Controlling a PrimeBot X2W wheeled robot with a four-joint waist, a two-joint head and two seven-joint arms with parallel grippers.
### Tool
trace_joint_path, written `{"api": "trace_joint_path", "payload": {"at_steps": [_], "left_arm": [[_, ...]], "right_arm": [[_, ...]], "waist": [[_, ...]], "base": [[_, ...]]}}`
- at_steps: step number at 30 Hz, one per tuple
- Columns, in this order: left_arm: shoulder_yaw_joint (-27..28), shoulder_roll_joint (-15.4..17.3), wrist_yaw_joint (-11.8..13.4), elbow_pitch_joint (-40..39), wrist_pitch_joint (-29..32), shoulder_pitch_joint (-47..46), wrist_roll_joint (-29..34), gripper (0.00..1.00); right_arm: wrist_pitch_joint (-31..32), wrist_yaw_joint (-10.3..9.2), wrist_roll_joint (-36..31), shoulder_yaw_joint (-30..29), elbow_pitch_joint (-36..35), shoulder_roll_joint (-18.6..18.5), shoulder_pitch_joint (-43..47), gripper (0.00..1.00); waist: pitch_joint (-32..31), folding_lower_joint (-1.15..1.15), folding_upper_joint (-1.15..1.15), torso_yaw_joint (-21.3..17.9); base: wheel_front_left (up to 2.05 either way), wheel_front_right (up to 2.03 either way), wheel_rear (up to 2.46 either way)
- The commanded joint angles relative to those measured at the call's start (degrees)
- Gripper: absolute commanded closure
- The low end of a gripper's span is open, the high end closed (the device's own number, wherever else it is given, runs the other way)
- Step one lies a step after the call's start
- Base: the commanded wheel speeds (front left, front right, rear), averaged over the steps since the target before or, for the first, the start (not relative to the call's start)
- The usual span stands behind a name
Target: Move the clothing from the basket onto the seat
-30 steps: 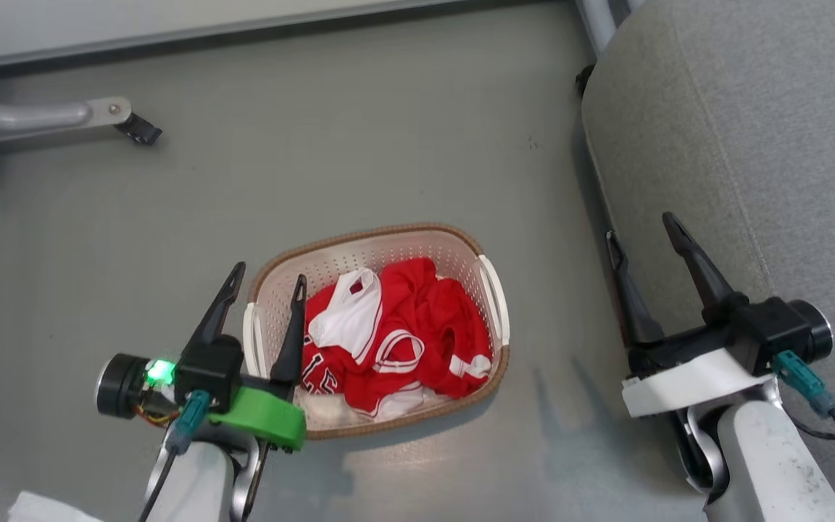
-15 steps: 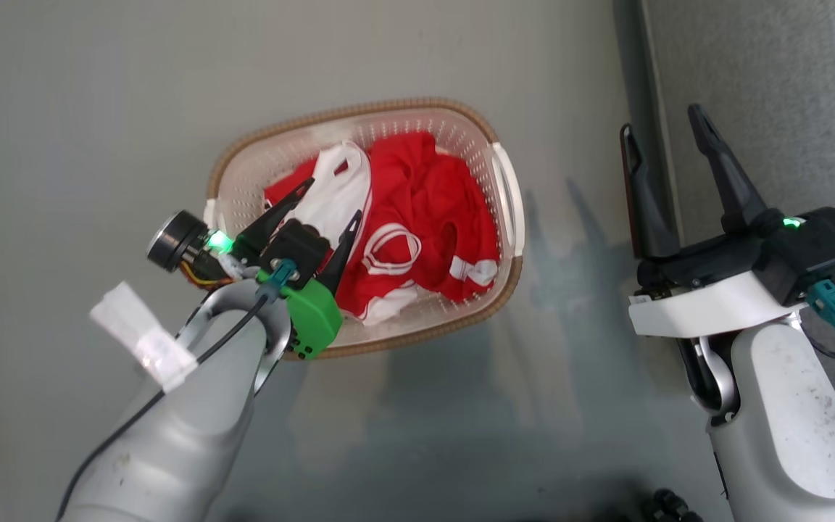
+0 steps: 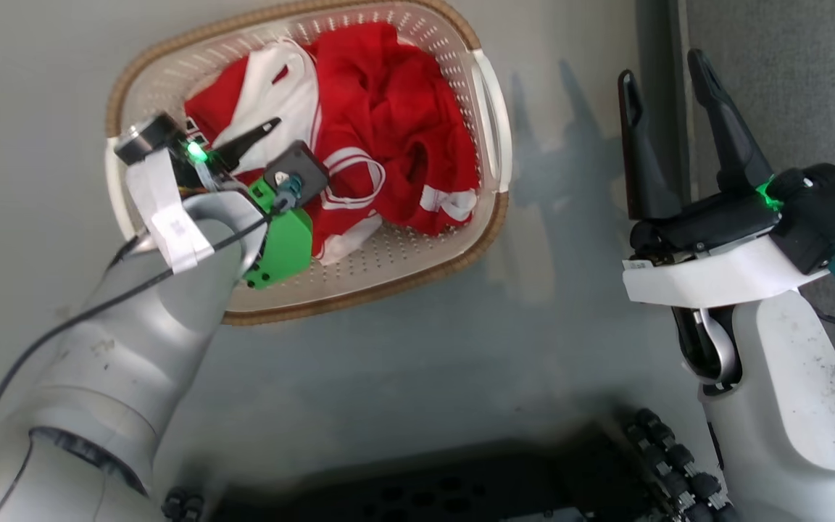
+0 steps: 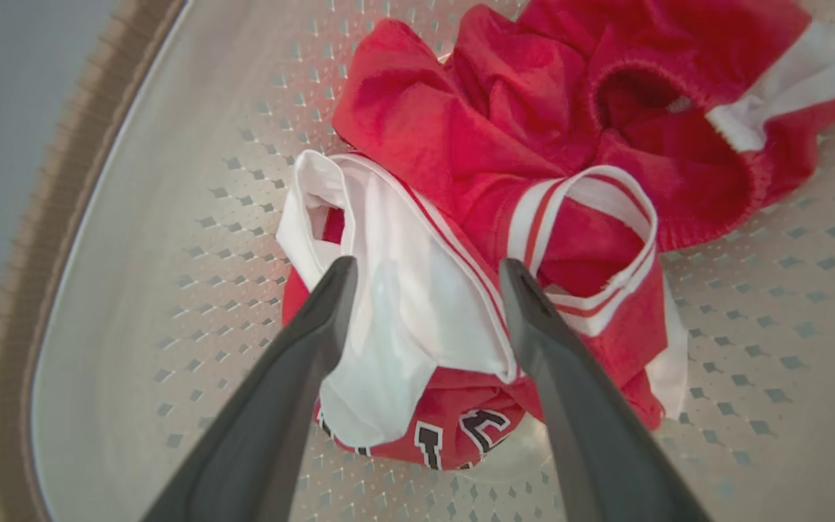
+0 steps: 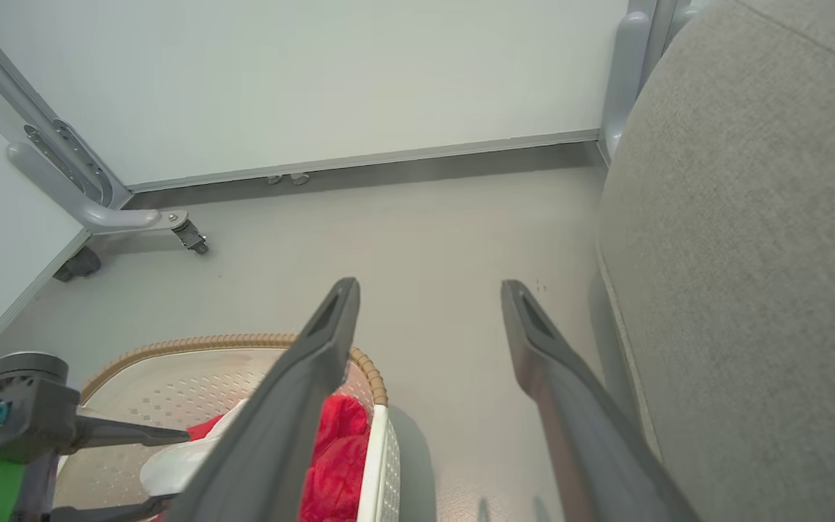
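Left gripper (image 4: pixel 428 267), spread wide and empty, hangs inside the basket (image 4: pixel 171 217) over the clothing (image 4: pixel 461 130): a crumpled red heap with white stripes and lettering. Right gripper (image 3: pixel 662 64), likewise wide and empty, stands outside the basket.

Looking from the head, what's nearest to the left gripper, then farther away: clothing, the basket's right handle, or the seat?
1. Clothing, right under the left gripper.
2. Basket's right handle, across the basket, rightward.
3. Seat, far right, past the floor.
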Motion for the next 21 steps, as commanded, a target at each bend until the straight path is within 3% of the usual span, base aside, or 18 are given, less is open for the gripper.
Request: {"api": "trace_joint_path", "payload": {"at_steps": [1, 7, 19, 20, 21], "left_arm": [[-0.63, 0.28, -0.09, 1.05, 0.74, -1.86, 0.13, 0.0], [-1.23, 1.1, -0.04, 3.88, 5.28, -5.41, -1.32, 0.0], [-1.1, 2.06, 4.69, 5.28, 9.89, -7.55, -2.35, 0.01], [-0.93, 1.89, 5.23, 5.29, 9.39, -7.66, -2.56, 0.74], [-0.97, 1.69, 5.4, 5.3, 9.16, -7.64, -2.63, 1.0]], "right_arm": [[-0.28, -0.02, 1.0, 0.28, -0.44, -0.14, -0.89, 0.0], [-0.28, -0.02, 2.23, 1.38, -0.99, -0.13, -1.85, 0.0], [-0.28, -0.02, 2.06, 2.66, -1.59, -0.15, -3.41, 0.0], [-0.28, -0.02, 1.97, 2.64, -1.48, -0.15, -3.44, 0.0], [-0.28, -0.02, 1.95, 2.61, -1.32, -0.15, -3.46, 0.0]], "waist": [[5.14, -0.01, 0.0, -2.87], [8.94, -0.01, 0.0, -3.63], [13.36, -0.01, 0.0, -3.43], [13.39, -0.01, 0.0, -3.29], [13.31, -0.01, 0.0, -3.19]], "base": [[0.0, 0.0, 0.0], [0.0, 0.0, 0.0], [0.0, 0.0, 0.0], [0.0, 0.0, 0.0], [0.0, 0.0, 0.0]]}}
